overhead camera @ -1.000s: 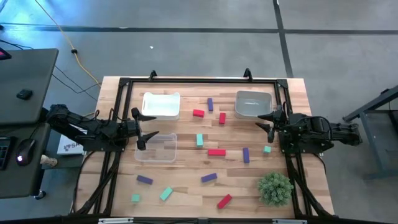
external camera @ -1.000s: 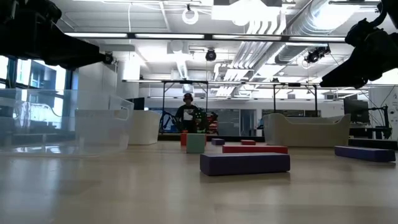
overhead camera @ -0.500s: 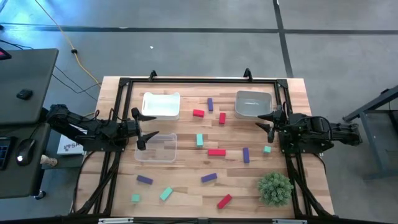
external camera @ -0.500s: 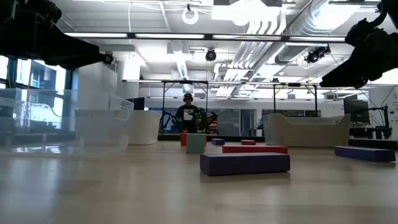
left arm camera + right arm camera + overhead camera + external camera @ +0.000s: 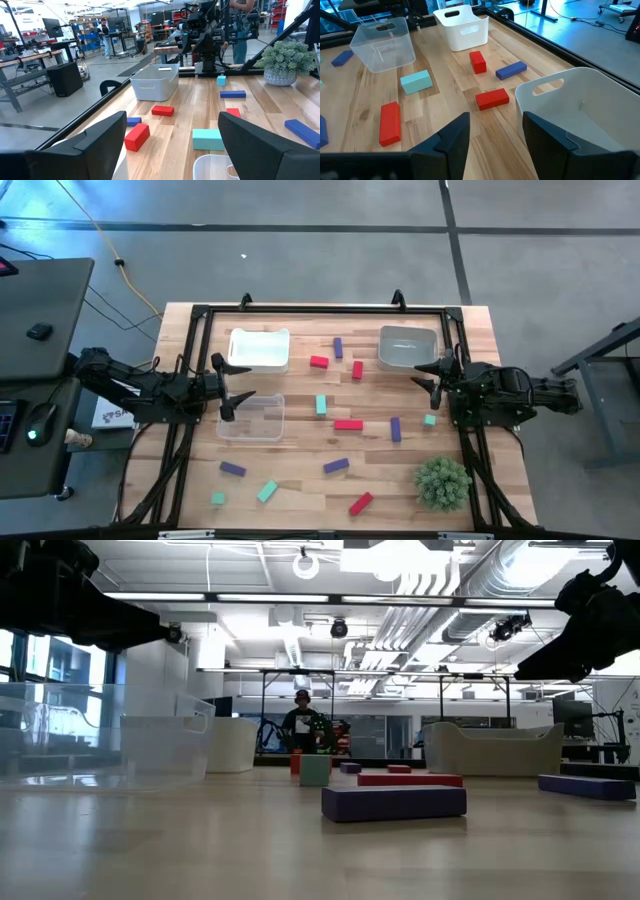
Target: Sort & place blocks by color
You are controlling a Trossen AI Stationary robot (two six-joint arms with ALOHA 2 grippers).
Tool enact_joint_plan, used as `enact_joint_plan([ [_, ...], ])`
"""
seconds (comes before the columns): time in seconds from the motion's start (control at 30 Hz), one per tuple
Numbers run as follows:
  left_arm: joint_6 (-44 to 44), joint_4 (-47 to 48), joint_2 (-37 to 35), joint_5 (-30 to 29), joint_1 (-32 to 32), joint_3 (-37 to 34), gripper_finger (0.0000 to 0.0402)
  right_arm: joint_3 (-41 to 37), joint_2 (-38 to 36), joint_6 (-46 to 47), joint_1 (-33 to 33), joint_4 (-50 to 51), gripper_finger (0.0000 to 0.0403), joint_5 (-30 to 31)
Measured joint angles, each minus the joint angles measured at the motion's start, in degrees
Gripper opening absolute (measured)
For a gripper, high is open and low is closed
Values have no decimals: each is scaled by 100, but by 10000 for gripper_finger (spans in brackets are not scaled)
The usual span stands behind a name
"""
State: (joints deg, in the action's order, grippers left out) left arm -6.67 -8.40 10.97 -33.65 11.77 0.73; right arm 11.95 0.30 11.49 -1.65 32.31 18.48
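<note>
**Both arms poised over a desk scattered with blocks**

The left gripper (image 5: 232, 392) hangs above the clear bin (image 5: 252, 418) near the left side of the desk (image 5: 300, 480), its fingers spread wide and empty. The right gripper (image 5: 432, 374) sits by the near corner of the grey-white bin (image 5: 408, 346) at the right, fingers parted with nothing between them.

The blocks lie loose on the wood, none in a bin. Between the white bin (image 5: 259, 348) and the grey-white one are a purple bar (image 5: 339, 347) and two red blocks (image 5: 319, 362) (image 5: 357, 369). In the middle sit a teal block (image 5: 321, 405), a red bar (image 5: 348, 424) and a purple bar (image 5: 395, 429), with a small teal cube (image 5: 429, 420) just below the right gripper. Nearer the front edge lie two purple bars (image 5: 233, 469) (image 5: 336, 466), two teal blocks (image 5: 267, 492) (image 5: 218, 498) and a red bar (image 5: 361, 503), beside the bushy green plant (image 5: 442, 482).

A person (image 5: 301, 725) stands far off in the room.
</note>
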Motion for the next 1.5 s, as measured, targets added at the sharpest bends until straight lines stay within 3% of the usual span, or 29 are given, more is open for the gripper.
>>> enact_joint_plan([
  [1.5,49,-1,0,0,0,-2,305,1,1,27,2,3,174,199],
])
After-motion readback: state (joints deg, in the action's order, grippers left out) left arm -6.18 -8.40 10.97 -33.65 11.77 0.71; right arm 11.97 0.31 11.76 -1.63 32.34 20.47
